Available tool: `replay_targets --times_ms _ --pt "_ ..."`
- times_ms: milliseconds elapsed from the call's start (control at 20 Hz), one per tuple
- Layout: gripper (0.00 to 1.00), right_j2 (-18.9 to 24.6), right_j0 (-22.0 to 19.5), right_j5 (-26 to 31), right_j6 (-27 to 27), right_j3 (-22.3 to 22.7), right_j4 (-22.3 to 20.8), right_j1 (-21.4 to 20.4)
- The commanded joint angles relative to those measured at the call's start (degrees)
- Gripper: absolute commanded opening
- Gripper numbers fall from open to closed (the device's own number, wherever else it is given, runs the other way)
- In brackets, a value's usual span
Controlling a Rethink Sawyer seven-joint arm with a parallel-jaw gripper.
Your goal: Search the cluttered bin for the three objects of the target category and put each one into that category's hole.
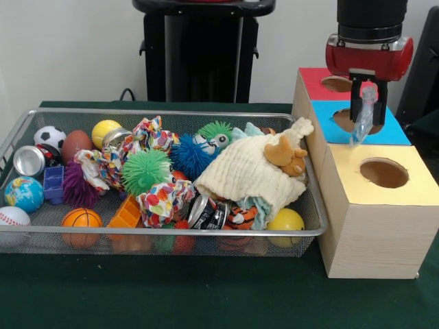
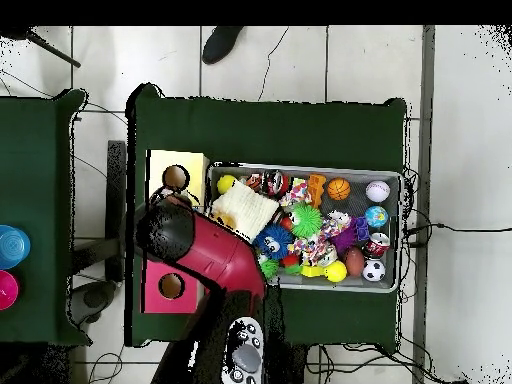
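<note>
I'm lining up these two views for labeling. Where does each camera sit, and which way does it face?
Front view: across the table, facing the wire bin, sorting box and gripper, which holds a clear plastic item over the blue hole.
Overhead view: above, looking straight down; the red arm hides the box's middle.
Shared: bin, box.
</note>
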Motion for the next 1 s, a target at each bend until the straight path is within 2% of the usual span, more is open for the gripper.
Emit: replay_targets --times_ms 50,650,1000 --pt "0.0 1.6 0.7 8.8 15.5 4.2 -0.8 0.9" --pt "0.0 -2.2 2.8 13.2 15.9 2.5 -1.9 -1.0" --pt "0.0 -1.2 0.9 9.9 11.3 5.8 -2.0 -0.9"
